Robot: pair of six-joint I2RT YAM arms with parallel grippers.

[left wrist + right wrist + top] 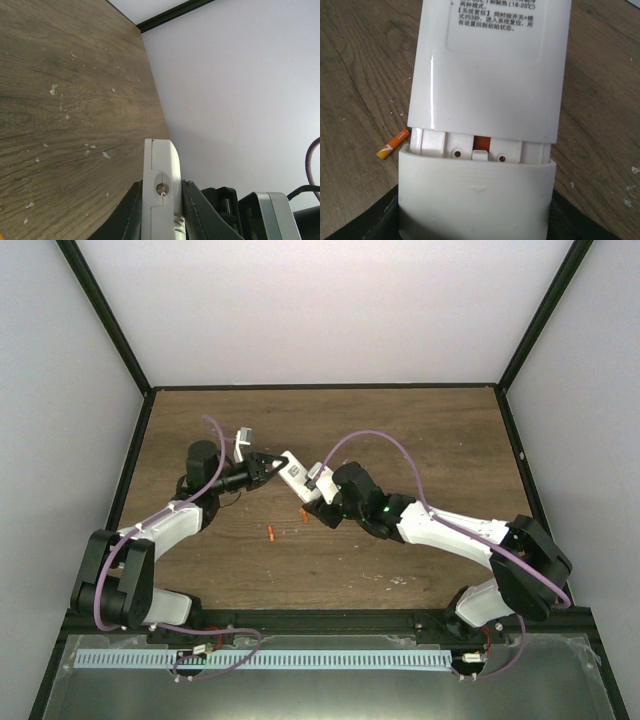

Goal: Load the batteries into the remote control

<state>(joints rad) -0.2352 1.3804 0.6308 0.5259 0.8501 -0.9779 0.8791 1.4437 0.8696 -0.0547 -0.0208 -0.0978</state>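
The white remote control (293, 472) is held above the table between both grippers. My left gripper (268, 468) is shut on its far end; in the left wrist view the remote (161, 165) stands edge-on between the dark fingers (202, 215). My right gripper (311, 486) is shut on the near end. The right wrist view shows the remote's back (490, 75) with a white cover (475, 195) partly slid over the recess. Orange (481, 143) shows in the gap. Two orange batteries lie loose on the table, one of them also in the right wrist view (393, 144).
The brown wooden table (400, 430) has pale specks scattered on it (52, 90). White walls and a black frame (520, 350) enclose the table at the back and sides. Purple cables loop over both arms (375, 440).
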